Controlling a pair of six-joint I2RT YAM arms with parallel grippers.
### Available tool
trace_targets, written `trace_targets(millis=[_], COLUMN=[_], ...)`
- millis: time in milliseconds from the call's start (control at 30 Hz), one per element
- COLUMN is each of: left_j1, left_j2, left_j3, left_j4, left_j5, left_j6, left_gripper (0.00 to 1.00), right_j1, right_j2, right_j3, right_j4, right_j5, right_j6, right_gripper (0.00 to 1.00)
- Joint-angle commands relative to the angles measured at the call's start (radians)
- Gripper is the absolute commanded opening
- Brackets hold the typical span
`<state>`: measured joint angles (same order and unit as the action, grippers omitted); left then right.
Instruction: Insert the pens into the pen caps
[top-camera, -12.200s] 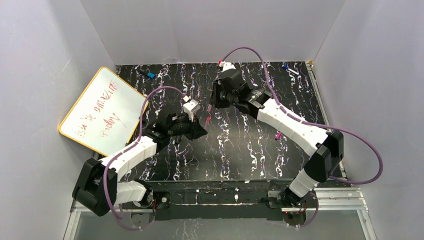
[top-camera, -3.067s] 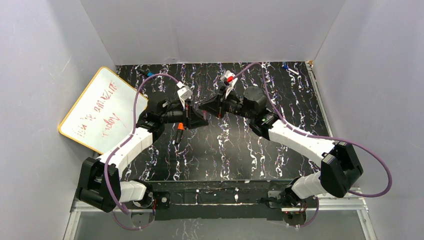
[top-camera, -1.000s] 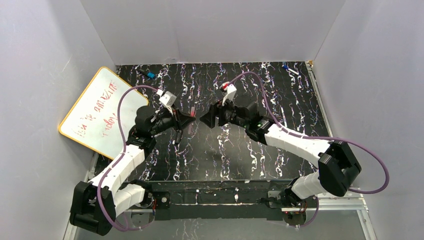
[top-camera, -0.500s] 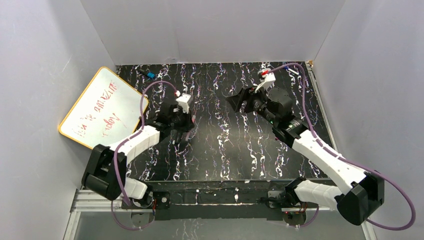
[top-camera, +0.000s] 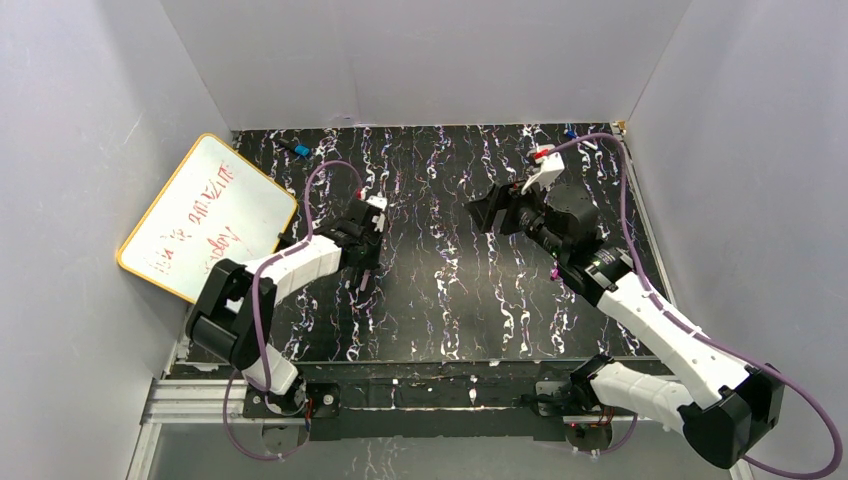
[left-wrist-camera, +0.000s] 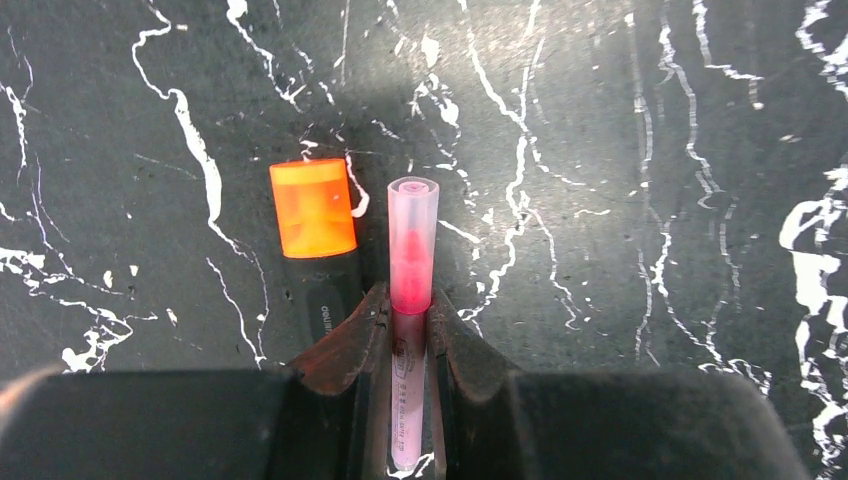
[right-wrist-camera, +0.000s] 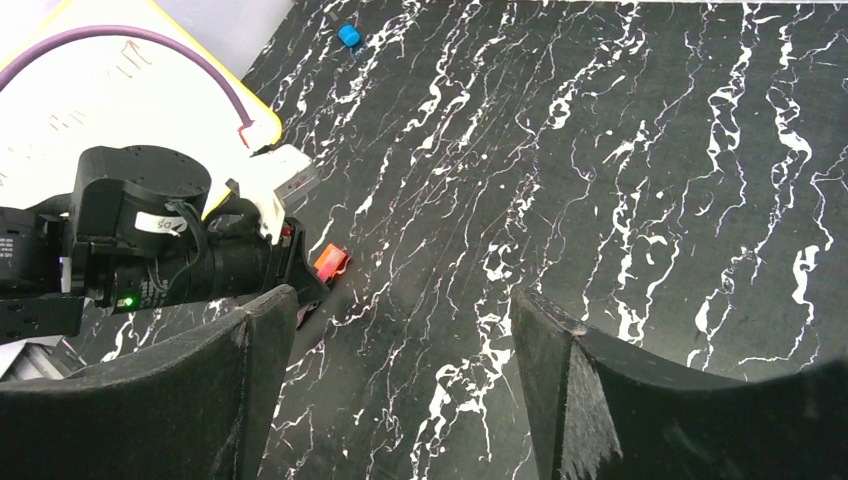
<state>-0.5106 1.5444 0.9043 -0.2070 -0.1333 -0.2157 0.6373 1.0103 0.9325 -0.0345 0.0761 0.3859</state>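
My left arm is folded low, elbow out toward the whiteboard (top-camera: 205, 215). The wrist is pitched down so the left gripper (left-wrist-camera: 408, 318) sits right at the marbled tabletop (left-wrist-camera: 650, 150). Its jaws are clenched on a pale pink pen (left-wrist-camera: 412, 235), which sticks straight out ahead of the fingertips, translucent end farthest from them. Just left of the jaws in the wrist view, alongside that pen, lies a black pen (left-wrist-camera: 325, 290) with an orange end. My right arm stretches up and forward. The right gripper (right-wrist-camera: 402, 300) is raised above the table, jaws spread wide with nothing between them. A small magenta piece (top-camera: 555, 271), pen or cap I cannot tell, lies behind those jaws beside the forearm.
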Motion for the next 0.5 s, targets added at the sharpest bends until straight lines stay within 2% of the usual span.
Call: trace_targets(millis=[0, 233, 333, 467], left_j1=[-0.006, -0.006, -0.006, -0.006], left_j2=[0.030, 0.059, 0.065, 0.065], left_j3=[0.033, 0.047, 0.054, 0.061], left_j4=[-0.064, -0.079, -0.080, -0.081], left_j5=[-0.066, -0.059, -0.063, -0.062], left_j6=[-0.031, -0.046, -0.049, -0.054], left_gripper=[0.00, 0.06, 0.12, 0.19], right_j1=[-0.004, -0.005, -0.006, -0.007], right_j2=[-0.030, -0.056, -0.061, -0.062], right_j3=[-0.015, -0.027, -0.027, -0.028], right_j4=[-0.005, -0.027, -0.048, -0.083], right_j5=[0.019, 0.031, 0.042, 0.079], right_j6=[-0.021, -0.032, -0.033, -0.020], right_gripper=[0.86, 0.87, 0.88, 0.94])
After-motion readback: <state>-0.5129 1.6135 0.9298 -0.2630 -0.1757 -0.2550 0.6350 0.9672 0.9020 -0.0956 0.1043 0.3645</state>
